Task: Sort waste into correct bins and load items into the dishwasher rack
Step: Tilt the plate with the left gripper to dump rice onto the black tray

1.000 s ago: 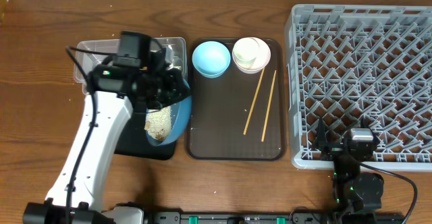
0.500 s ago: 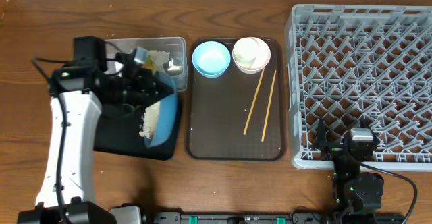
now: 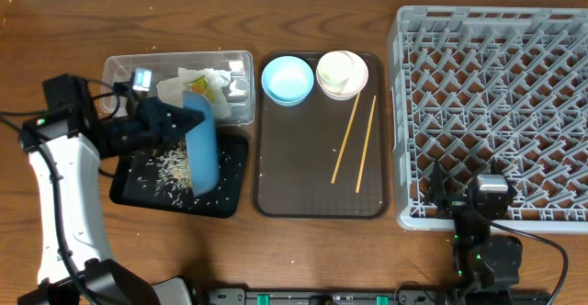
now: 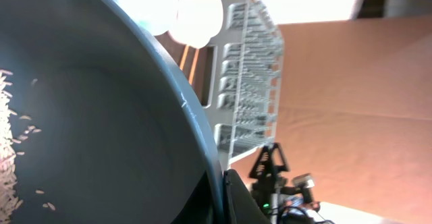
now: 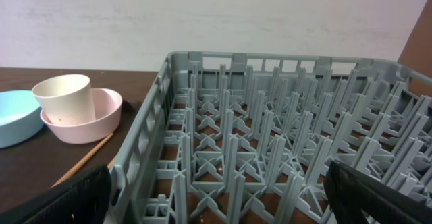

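Above the wooden surface [image 3: 55, 39] the left tool [image 3: 170, 121] pinches the rim of the dark-blue plate [image 3: 202, 149] — likely stiff, slick, breakable — while the right tool [image 3: 467, 184] gapes wide

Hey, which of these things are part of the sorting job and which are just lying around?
Job: dark-blue plate in left claw, rice, black tray, clear tub, napkin, wrapper, light-blue bowl, pink bowl, cup, chopsticks, rack.
Lying about: brown serving tray.
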`<action>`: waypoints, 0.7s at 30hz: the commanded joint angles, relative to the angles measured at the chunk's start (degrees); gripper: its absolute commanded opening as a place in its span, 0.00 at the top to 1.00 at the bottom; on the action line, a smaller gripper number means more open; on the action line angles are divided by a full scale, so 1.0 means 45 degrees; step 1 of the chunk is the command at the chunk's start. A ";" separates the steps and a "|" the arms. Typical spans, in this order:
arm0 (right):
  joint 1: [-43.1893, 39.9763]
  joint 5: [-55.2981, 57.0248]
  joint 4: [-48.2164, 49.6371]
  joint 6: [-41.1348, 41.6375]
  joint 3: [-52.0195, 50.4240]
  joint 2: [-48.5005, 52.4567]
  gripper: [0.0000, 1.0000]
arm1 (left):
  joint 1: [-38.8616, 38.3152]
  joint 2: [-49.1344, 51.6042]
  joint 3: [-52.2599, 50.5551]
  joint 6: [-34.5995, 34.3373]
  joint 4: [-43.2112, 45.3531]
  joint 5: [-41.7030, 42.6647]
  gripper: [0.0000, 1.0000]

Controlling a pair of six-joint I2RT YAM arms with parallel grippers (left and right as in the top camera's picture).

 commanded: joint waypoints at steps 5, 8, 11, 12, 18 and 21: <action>0.0223 0.0044 -0.0044 0.0073 -0.0015 -0.0005 0.01 | 0.1579 -0.0165 -0.0374 0.0529 -0.0053 0.2341 0.94; 0.0223 0.0044 -0.0044 0.0073 -0.0015 -0.0005 0.01 | 0.2147 -0.0165 -0.0442 0.0559 -0.0058 0.2958 0.94; 0.0223 0.0044 -0.0044 0.0073 -0.0015 -0.0005 0.01 | 0.2613 -0.0165 -0.0500 0.0559 -0.0262 0.3283 0.94; 0.0223 0.0044 -0.0044 0.0073 -0.0015 -0.0005 0.01 | 0.2720 -0.0165 -0.0525 0.0559 -0.0350 0.3322 0.94; 0.0223 0.0044 -0.0044 0.0078 -0.0015 -0.0005 0.01 | 0.3147 -0.0165 -0.0942 0.0559 -0.0427 0.3327 0.94; 0.0223 0.0044 -0.0044 0.0073 -0.0015 -0.0005 0.01 | 0.3351 -0.0160 -0.1146 0.0680 -0.0403 0.3439 0.94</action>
